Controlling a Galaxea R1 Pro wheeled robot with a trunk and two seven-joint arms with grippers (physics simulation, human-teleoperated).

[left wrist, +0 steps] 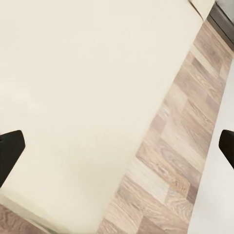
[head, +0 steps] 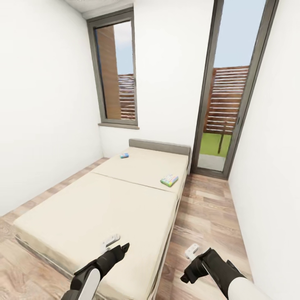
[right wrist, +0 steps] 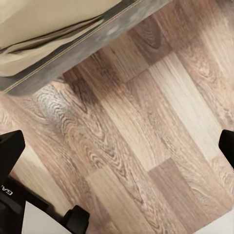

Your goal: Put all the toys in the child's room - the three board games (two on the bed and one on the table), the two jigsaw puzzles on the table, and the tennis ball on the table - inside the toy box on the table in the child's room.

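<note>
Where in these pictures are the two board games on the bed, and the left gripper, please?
Green board game (head: 169, 180): head view, middle of its top face.
Teal-blue board game (head: 124, 156): head view, middle of the box.
Left gripper (head: 121, 246): head view, between its fingertips, over the bed's near end.

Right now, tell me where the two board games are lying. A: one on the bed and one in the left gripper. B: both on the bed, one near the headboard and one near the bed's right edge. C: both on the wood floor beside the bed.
B: the teal-blue game lies near the headboard, the green-edged game by the bed's right edge.
</note>
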